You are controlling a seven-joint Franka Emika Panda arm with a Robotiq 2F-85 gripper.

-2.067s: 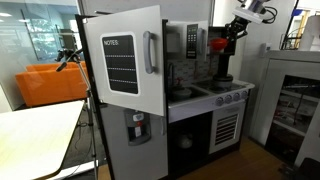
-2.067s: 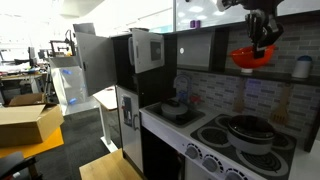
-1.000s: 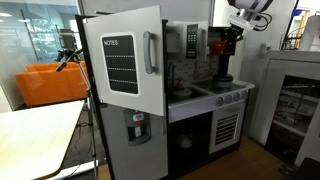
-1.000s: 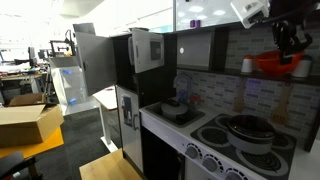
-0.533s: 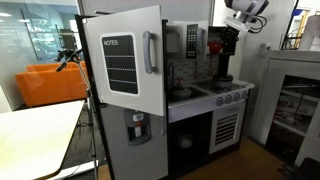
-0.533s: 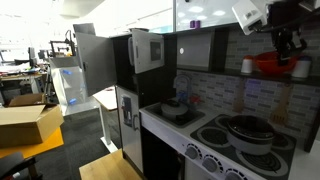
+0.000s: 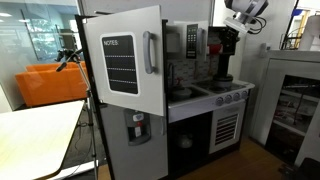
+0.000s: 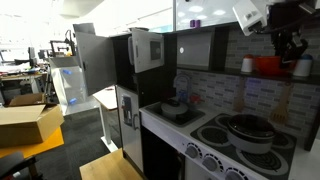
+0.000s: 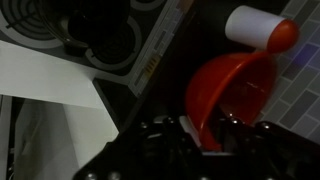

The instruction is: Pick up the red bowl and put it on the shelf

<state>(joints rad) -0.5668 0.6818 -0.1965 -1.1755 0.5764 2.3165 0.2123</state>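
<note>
The red bowl sits upright at the ledge of the shelf, the dark niche above the toy kitchen's tiled back wall. It lies between two white cups. My gripper reaches down into the niche and is letting go of the bowl's rim. In the wrist view the red bowl fills the middle, its rim between my fingers. In an exterior view the gripper and a bit of red bowl show inside the shelf.
A dark pot stands on the stove burner below the shelf. A small dark pan sits in the sink. A white cup with a red cap is close to the bowl. The fridge door hangs open.
The gripper carried the red bowl back into the niche between the cups. In the last half second almost nothing has moved.
</note>
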